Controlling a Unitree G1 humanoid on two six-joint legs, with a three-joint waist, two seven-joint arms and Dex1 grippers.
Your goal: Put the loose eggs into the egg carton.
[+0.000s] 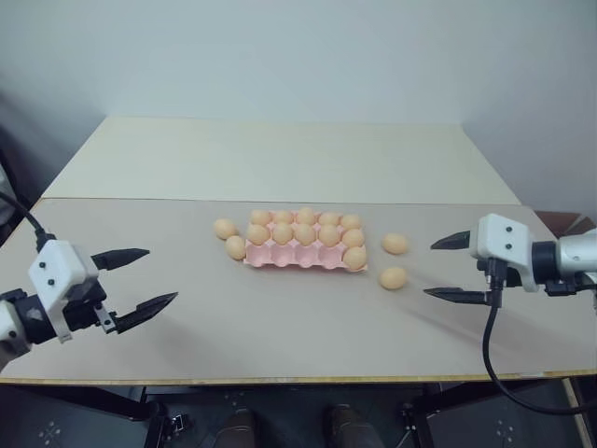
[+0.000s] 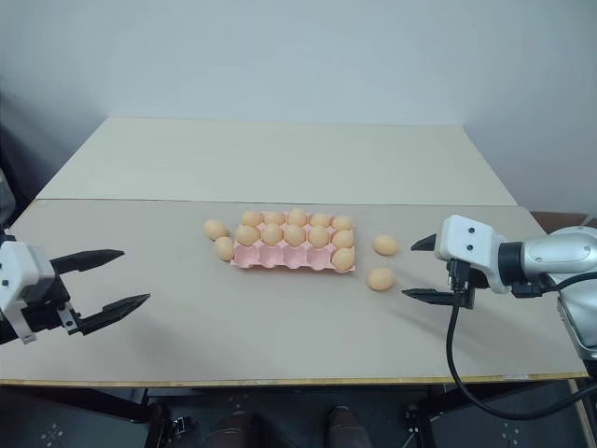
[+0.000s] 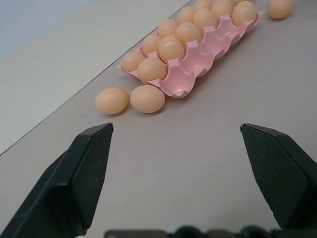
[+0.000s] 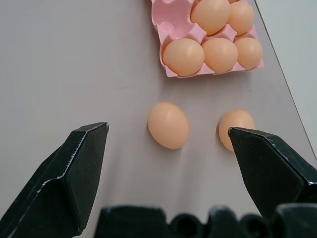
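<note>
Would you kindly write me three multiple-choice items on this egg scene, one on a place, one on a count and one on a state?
1. Where do the loose eggs lie?
A. All stacked on the carton
B. Two off each short end of the egg carton
C. All at the table's far edge

2. How many empty cells show in the carton's front row?
A. Four
B. None
C. One

3. How do the grippers stand?
A. Both shut on eggs
B. Left shut, right open
C. Both open, holding nothing

Answers:
1 B: one pair of loose eggs lies off the robot's-left end, another pair off the right end.
2 A: only the rightmost front cell holds an egg.
3 C: the left gripper and right gripper spread over bare table.
</note>
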